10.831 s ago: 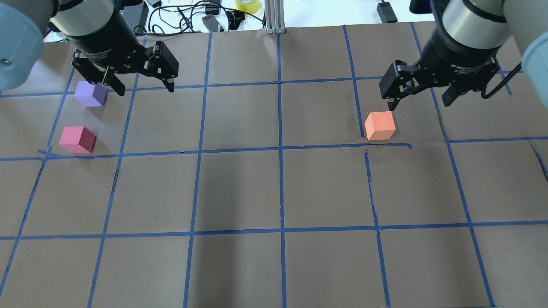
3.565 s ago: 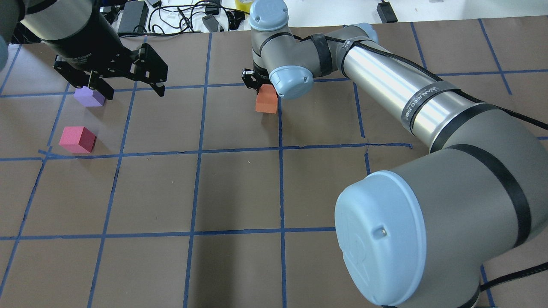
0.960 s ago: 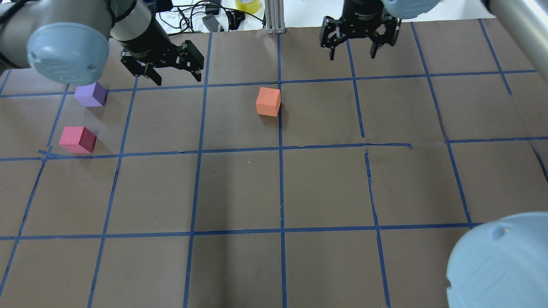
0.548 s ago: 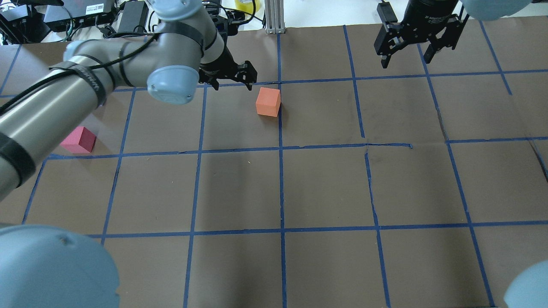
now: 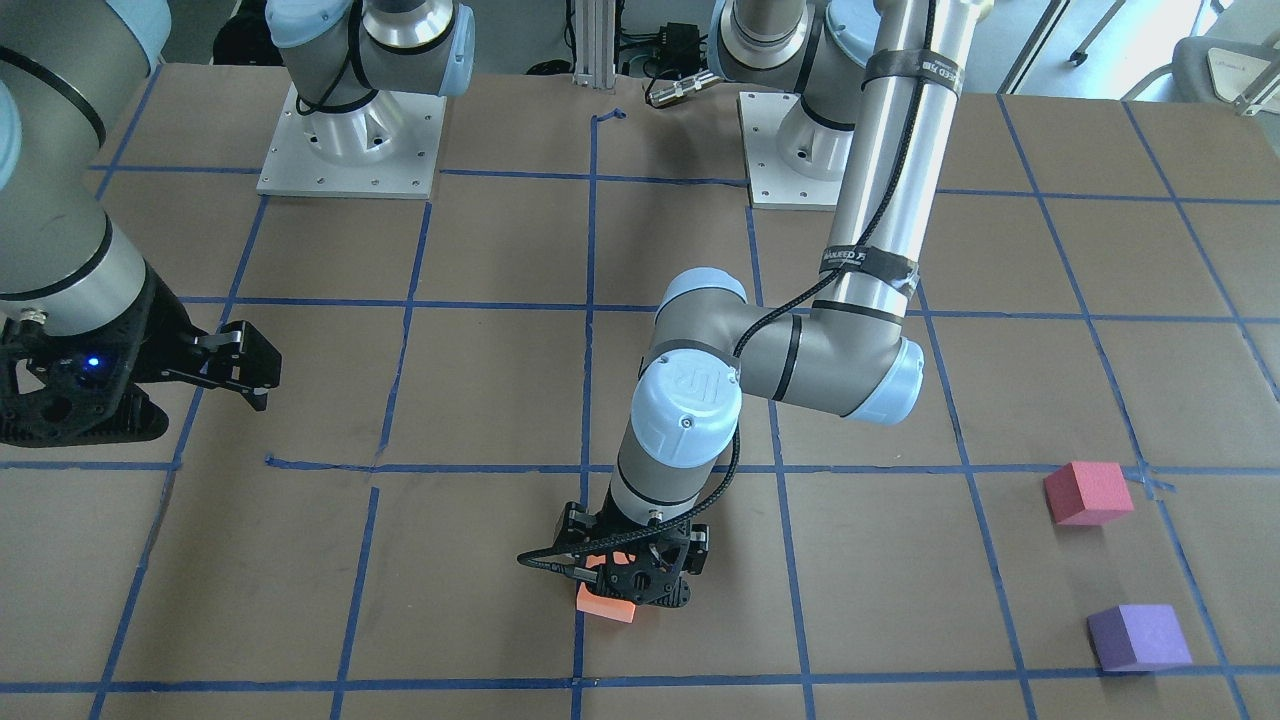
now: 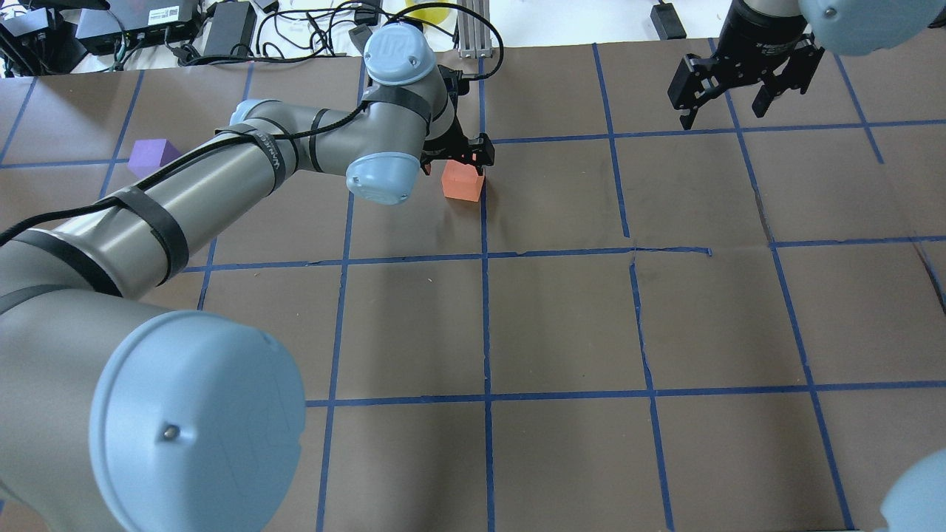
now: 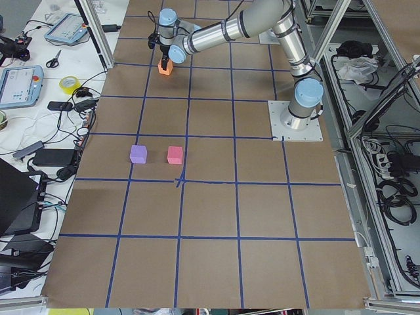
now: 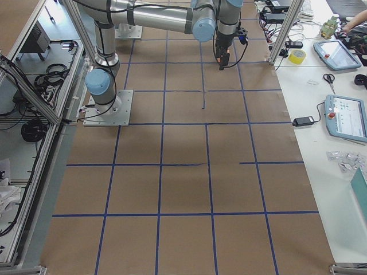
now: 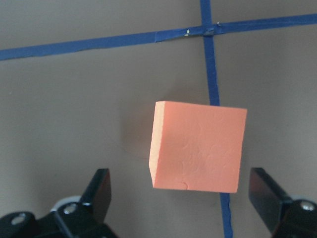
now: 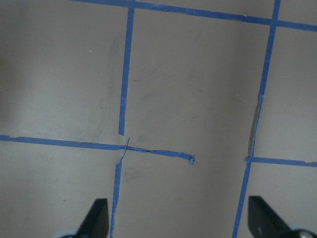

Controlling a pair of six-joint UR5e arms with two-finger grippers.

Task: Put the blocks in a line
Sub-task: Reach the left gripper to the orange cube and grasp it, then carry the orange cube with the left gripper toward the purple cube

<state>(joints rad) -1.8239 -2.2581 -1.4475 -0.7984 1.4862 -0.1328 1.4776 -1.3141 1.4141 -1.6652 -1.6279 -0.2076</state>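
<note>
Left gripper (image 9: 182, 198), jaws released and straddling, not touching, the orange block (image 9: 198, 146) on the counter (image 6: 562, 325), probably to carry it toward the reddish-pink block (image 5: 1088, 492) and purple block (image 5: 1138, 637), well apart. Right gripper (image 6: 724, 117), jaws released, hangs aside, likely giving room.

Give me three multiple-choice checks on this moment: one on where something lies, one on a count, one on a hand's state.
1. The orange block lies:
A. between the open fingers of the left hand
B. against another block
C. on top of another block

2. Blocks on the table:
A. two
B. three
C. four

3. The right hand is:
A. shut on a block
B. shut, empty
C. open, empty

Answers:
1 A: the left wrist view shows a finger on either side of it, neither touching.
2 B: orange block, pink block, purple block.
3 C: its wrist view shows spread fingers over bare table.
</note>
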